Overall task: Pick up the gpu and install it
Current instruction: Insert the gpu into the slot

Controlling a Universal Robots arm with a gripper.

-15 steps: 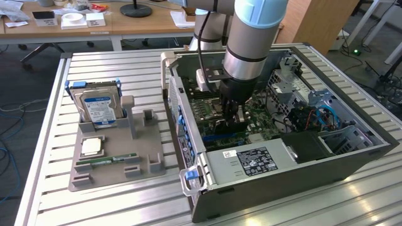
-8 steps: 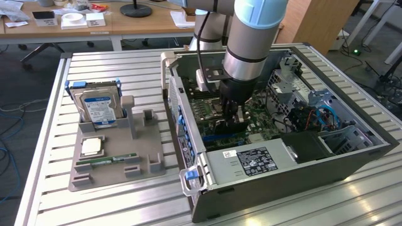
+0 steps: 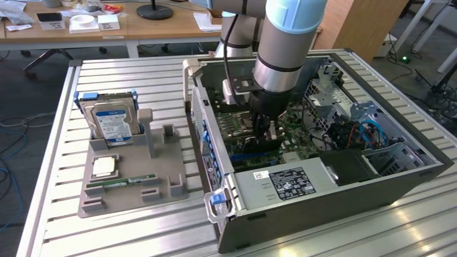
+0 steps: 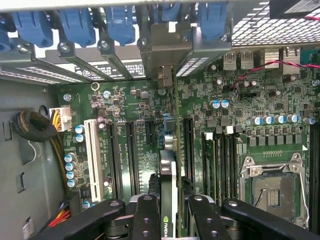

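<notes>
Inside the case (image 3: 321, 206) | tool (image 4: 172, 215) clamped on gpu (image 4: 168, 167) | thin card edge-on, upright over motherboard (image 4: 135, 100), silvery bracket end.

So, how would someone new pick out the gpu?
Look inside the open case, over the green motherboard. The gpu is the thin card seen edge-on, pinched in the gripper, carrying a small logo, unlike the bare slots beside it.

A hard drive (image 3: 113, 124) is standing upright in a holder (image 3: 121, 206) on the worktop (image 3: 128, 235), a RAM stick (image 3: 121, 183) and a chip (image 3: 104, 166) lying nearby. An open case (image 3: 307, 219) is lying beside the holder, its motherboard (image 4: 135, 107) showing.
</notes>
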